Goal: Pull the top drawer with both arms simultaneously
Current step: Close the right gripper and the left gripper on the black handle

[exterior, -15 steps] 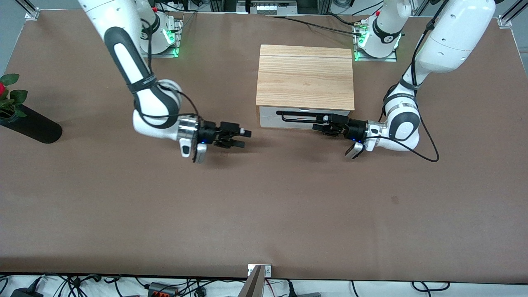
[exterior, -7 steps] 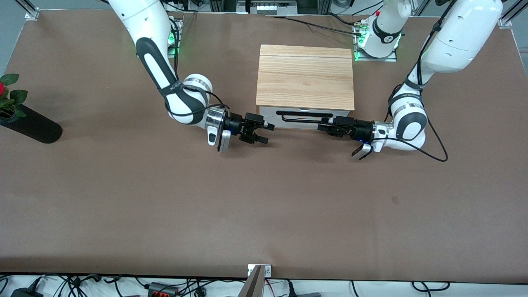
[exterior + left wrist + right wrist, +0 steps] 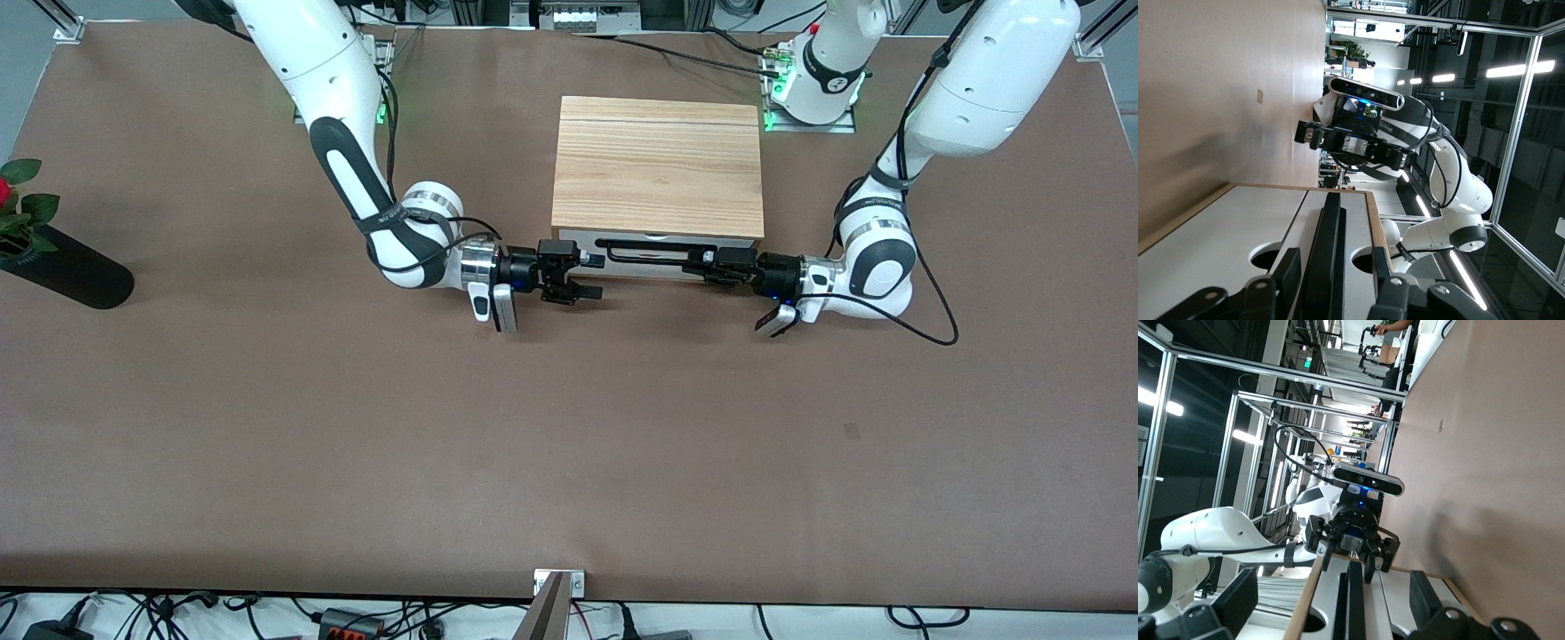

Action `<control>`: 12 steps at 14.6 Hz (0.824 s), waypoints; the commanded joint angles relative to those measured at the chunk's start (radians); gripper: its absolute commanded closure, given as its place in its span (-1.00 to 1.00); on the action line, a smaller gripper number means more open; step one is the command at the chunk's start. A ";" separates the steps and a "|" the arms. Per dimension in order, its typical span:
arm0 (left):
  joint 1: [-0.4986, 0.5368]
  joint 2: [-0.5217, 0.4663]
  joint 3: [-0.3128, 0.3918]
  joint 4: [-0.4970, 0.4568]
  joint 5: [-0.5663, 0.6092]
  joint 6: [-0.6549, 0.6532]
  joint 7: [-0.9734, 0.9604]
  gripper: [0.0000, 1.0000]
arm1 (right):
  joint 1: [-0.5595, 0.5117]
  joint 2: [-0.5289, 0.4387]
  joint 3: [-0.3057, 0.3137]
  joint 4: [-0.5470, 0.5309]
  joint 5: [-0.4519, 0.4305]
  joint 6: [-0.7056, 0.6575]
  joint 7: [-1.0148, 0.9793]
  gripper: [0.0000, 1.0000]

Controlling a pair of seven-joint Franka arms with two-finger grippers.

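Drawer still shut, both grippers closing in on its handle

Top drawer [image 3: 658,253] is sitting closed in the cabinet [image 3: 658,164] mid-table; the left gripper [image 3: 702,264] is straddling one end of the handle [image 3: 653,251] with fingers spread, while the right gripper [image 3: 582,276] (well short a second ago) is arriving wide open at the opposite end, so pulling is not starting yet.

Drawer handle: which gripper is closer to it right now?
Left. The left gripper is at the black bar handle, fingers open on either side of its end. The right gripper is just off the handle's other end, fingers open, not yet around it.
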 commanded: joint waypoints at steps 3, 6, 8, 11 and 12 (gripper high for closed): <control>0.005 -0.024 -0.004 -0.037 -0.008 -0.009 0.015 0.04 | 0.013 0.045 0.008 0.012 0.018 -0.043 -0.080 -0.95; 0.005 -0.024 -0.003 -0.037 -0.008 -0.027 0.015 0.18 | 0.028 0.045 0.008 0.027 0.022 -0.039 -0.065 -0.71; 0.007 -0.024 -0.004 -0.037 -0.008 -0.027 0.015 0.30 | 0.028 0.045 0.006 0.040 0.012 -0.039 0.004 -0.49; 0.007 -0.024 -0.004 -0.037 -0.008 -0.029 0.007 0.51 | 0.028 0.043 0.006 0.054 -0.029 -0.038 0.050 -0.19; 0.007 -0.024 -0.004 -0.036 -0.008 -0.030 -0.001 0.55 | 0.028 0.045 0.006 0.054 -0.050 -0.038 0.051 -0.13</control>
